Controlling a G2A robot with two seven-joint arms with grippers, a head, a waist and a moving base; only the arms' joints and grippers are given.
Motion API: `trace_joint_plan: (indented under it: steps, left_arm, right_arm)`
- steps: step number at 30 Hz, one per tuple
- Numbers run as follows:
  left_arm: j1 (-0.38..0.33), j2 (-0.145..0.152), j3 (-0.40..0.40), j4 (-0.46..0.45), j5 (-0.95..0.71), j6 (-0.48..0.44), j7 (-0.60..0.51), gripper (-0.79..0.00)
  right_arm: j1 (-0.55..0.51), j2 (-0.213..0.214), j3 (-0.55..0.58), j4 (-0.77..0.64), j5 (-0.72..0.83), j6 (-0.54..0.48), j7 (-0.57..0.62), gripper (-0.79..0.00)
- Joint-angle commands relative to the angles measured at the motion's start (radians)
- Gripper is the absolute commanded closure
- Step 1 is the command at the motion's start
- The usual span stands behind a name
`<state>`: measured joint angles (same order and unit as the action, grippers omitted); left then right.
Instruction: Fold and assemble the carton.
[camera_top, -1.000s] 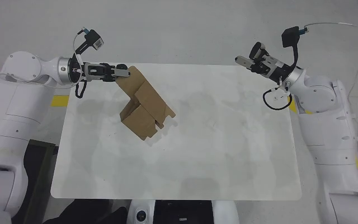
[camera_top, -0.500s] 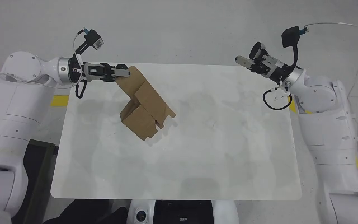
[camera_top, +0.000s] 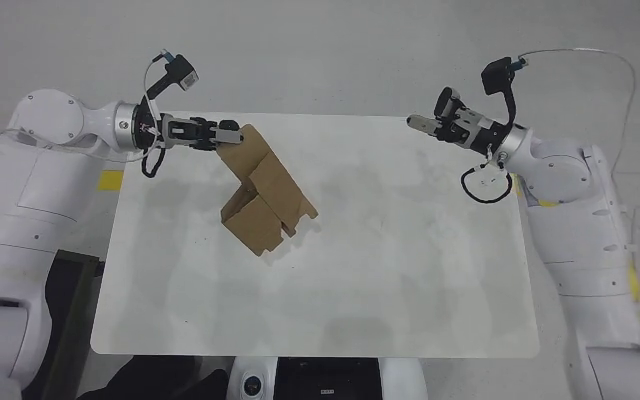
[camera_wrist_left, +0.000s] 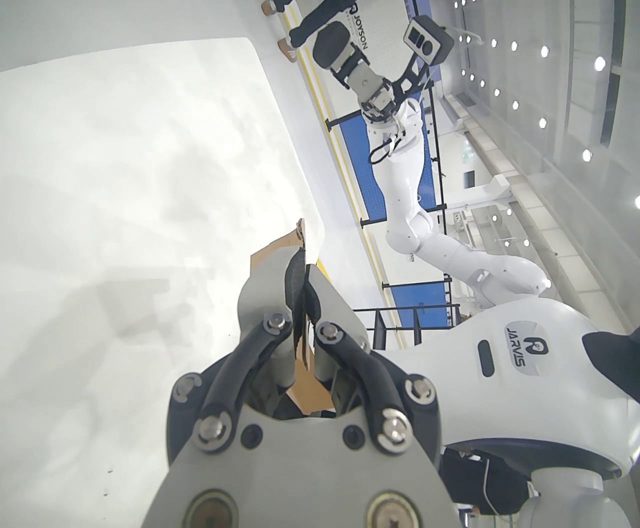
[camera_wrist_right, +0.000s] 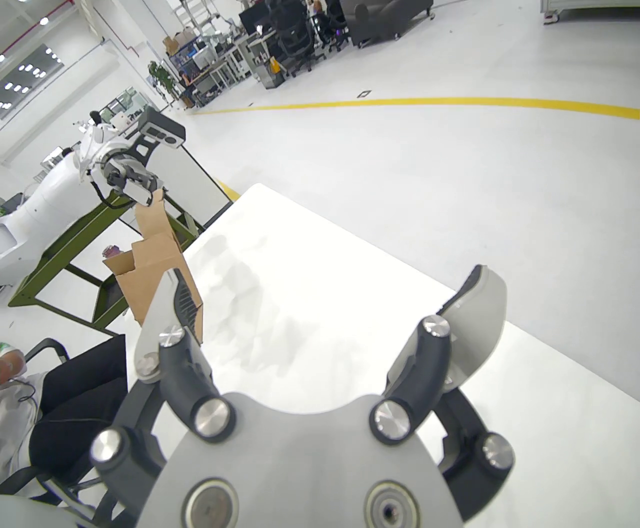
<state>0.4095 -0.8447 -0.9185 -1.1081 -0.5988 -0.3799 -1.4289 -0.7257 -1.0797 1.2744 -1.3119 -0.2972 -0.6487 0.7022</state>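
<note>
over the left half of the white table (camera_top: 400, 290) the brown carton (camera_top: 262, 205) is hanging in the air partly folded, one flap rising toward the far left corner. there the left gripper (camera_top: 232, 134) is pinching that flap's edge, fingers closed on it. over the far right edge the right gripper (camera_top: 420, 124) is hovering wide open, holding nothing.

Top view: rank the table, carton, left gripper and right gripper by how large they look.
1. table
2. carton
3. left gripper and right gripper: they look about alike, so they are not ranked against each other.
</note>
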Motion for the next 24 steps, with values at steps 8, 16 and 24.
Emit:
trace_joint_plan:
  steps: [8, 16, 24]
  left_arm:
    - [-0.052, -0.040, 0.076, -0.045, -0.018, 0.014, -0.025, 0.000]
    - [-0.102, -0.080, 0.155, -0.036, -0.038, -0.001, -0.010, 0.000]
    - [-0.143, -0.123, 0.234, 0.011, -0.066, -0.023, 0.012, 0.000]
  right_arm:
    - [0.116, -0.027, -0.150, 0.121, 0.112, -0.092, 0.140, -0.785]
    - [0.185, -0.049, -0.294, 0.174, 0.259, -0.188, 0.281, -0.785]
    - [0.227, -0.045, -0.474, 0.154, 0.358, -0.227, 0.242, -0.785]
